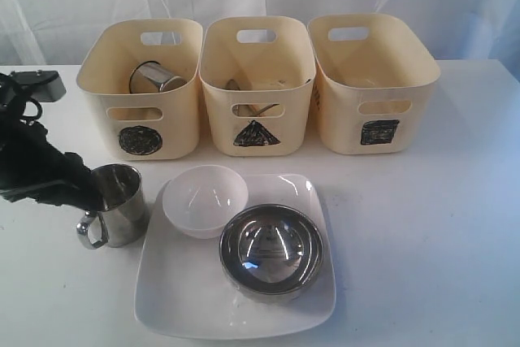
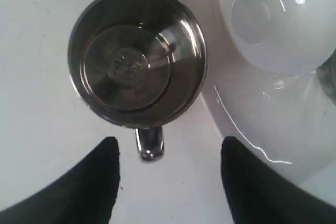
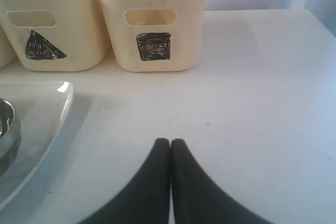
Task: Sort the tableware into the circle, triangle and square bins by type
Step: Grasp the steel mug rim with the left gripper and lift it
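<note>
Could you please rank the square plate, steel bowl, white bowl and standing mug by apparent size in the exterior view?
1. square plate
2. steel bowl
3. white bowl and standing mug look about alike, so tied.

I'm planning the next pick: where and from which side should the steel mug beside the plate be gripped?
Probably by its handle, from above, on the side away from the square plate. The steel mug stands upright, its thin handle juts toward the open left gripper, and the white bowl sits close on the plate side.
</note>
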